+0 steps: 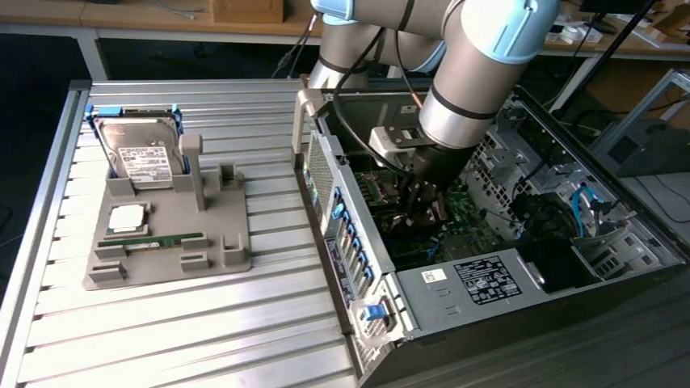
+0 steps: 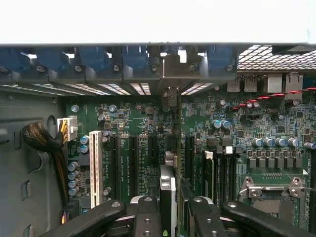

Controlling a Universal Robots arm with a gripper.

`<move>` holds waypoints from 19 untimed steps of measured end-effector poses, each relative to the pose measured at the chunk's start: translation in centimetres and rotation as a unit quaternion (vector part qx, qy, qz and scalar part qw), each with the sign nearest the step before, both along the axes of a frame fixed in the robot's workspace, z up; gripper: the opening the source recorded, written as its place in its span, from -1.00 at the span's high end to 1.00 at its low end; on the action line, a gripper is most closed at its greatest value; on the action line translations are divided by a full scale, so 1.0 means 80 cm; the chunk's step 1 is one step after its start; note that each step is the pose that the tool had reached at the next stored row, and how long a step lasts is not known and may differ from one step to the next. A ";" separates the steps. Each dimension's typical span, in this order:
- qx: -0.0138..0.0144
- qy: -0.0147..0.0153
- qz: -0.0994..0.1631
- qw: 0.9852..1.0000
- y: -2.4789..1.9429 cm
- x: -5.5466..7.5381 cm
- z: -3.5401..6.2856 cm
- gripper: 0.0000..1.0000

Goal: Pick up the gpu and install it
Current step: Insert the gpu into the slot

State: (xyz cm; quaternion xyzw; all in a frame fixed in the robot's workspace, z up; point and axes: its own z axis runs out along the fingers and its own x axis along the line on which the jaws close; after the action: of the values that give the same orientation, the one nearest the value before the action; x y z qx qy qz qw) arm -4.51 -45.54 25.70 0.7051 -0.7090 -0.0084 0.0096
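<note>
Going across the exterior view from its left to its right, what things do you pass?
Silver hard drive upright in the grey holder tray → end effector down inside the open computer case, holding the gpu → blue cables.

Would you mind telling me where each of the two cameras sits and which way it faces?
Exterior view: off the arm, high up, looking down on the slatted table and open computer case; the arm and gripper reach inside.
Wrist view: on the wrist, facing the motherboard; the fingers hold the gpu edge-on.
Shared: the case interior, motherboard and gripper.
</note>
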 end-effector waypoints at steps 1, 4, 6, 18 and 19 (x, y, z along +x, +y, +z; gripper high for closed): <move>0.000 0.000 0.000 1.000 0.0001 0.000 0.000 0.47; 0.000 0.000 0.000 1.000 0.0000 0.000 0.000 0.21; 0.000 0.000 0.000 1.000 0.0000 0.000 0.000 0.07; 0.000 0.000 0.000 1.000 0.0079 0.000 0.049 0.24; 0.000 0.000 0.000 1.000 0.0086 0.000 0.050 0.36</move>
State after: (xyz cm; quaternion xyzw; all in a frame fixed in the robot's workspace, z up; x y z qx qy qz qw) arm -4.50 -44.86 29.67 0.7052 -0.7089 -0.0085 0.0096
